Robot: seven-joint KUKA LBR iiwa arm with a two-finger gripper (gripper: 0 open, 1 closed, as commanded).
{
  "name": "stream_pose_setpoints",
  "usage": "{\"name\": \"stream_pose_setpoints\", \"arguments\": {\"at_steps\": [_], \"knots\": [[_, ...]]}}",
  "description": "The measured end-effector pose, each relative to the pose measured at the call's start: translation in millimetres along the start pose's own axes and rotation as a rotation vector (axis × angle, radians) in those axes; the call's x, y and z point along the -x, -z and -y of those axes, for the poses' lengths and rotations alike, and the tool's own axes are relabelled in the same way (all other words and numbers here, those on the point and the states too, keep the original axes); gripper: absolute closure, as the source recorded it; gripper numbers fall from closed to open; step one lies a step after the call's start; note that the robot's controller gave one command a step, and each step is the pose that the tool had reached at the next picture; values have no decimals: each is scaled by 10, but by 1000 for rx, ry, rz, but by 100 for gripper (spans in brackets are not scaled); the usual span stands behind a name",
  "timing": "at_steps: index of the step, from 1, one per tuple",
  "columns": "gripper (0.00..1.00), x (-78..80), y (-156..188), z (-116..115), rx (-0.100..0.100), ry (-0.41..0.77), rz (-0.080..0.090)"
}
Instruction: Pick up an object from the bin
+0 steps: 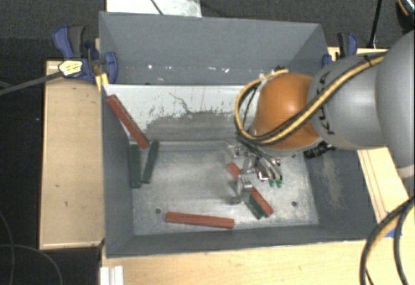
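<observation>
My gripper (241, 192) is low over the right part of the bin floor, under the orange cover. Its tips are down at a red stick (260, 200) that lies on a dark green stick (257, 208), both slanting toward the front right. The back end of the same red stick (233, 170) shows just left of the gripper body. I cannot see whether anything is between the fingers.
A long red stick (199, 219) lies flat near the front wall. Another red stick (127, 122) leans in the back left corner, with two dark green sticks (141, 162) below it along the left wall.
</observation>
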State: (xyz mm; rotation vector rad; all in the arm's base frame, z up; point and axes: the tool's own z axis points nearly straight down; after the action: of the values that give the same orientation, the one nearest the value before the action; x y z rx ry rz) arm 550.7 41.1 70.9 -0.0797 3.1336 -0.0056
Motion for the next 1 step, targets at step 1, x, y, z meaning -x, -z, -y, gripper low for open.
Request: {"name": "stream_pose_setpoints", "arguments": {"at_steps": [1], "knots": [[0, -121, -7, 659, 0, 62, -8]]}}
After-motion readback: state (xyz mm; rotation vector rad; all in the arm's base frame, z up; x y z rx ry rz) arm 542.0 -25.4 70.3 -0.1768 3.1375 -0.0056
